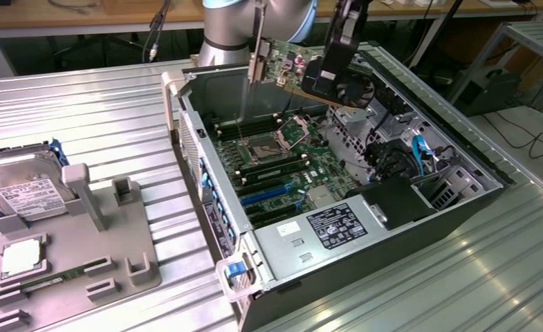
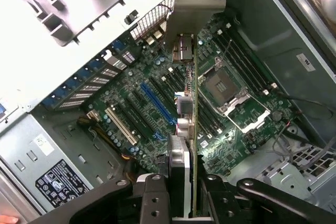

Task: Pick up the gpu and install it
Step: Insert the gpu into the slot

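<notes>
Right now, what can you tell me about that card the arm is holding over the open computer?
The gpu is a thin green circuit board with a black fan on one face and a pale metal bracket at one end. The end effector clamps the opposite end, holding it in the air over the motherboard of the open computer case, not yet seated in a slot.

You can see the gpu (image 1: 288, 68) in the upper middle of the exterior view, held up in the air. It is a thin, flat green card with a pale metal strip on one end. It stands on its edge, a bit tilted.
</notes>
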{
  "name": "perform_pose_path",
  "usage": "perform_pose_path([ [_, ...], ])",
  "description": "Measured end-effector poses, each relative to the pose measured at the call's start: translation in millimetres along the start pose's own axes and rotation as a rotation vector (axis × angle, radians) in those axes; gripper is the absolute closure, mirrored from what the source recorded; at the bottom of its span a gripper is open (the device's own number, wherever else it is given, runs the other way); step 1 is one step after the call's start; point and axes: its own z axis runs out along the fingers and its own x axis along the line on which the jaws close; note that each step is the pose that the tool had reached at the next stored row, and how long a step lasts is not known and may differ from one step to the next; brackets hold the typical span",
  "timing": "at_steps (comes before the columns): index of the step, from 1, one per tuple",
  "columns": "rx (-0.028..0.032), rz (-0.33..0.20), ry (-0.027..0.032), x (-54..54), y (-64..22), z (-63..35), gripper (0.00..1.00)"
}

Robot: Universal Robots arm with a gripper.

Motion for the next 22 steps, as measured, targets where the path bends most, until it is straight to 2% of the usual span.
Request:
perform_pose_path([
  [22,-0.0021,-0.267,0.0076,-0.5,-0.6,0.3,0.72],
])
